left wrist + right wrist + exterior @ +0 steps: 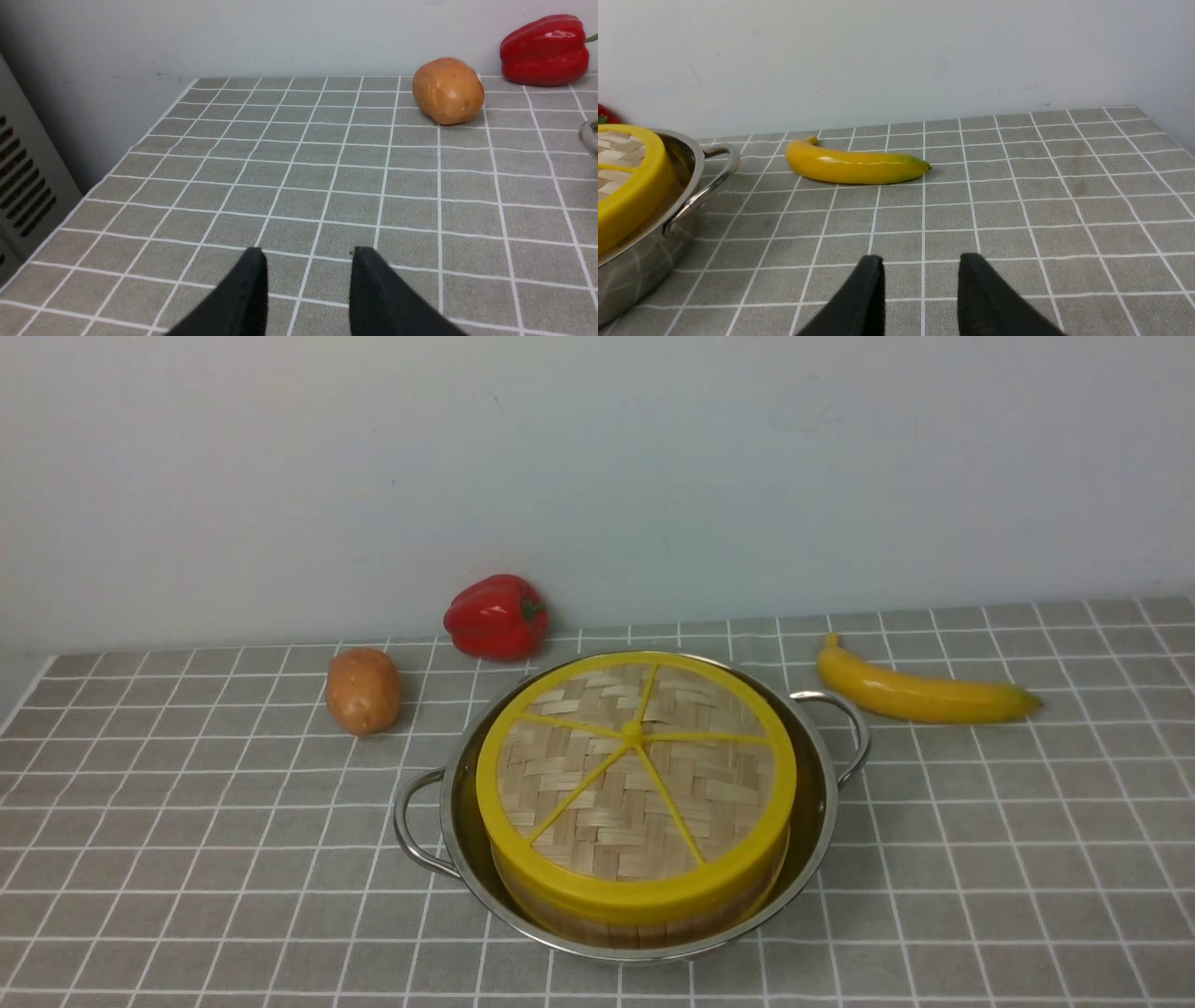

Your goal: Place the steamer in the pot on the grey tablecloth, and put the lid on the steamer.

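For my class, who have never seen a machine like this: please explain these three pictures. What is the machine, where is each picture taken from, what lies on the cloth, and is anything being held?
This is a robot with two arms, each ending in a gripper. The front view looks forward from between the arms, neither of which shows there. The other two come from cameras on its wrists. The dark fingertips in them belong to the left gripper and right gripper; both are open and hold nothing.

On the grey tablecloth sits a steel pot. Inside it is the bamboo steamer, with its yellow-rimmed lid on top. Around them lie a brown, potato-like item, a red pepper and a banana.
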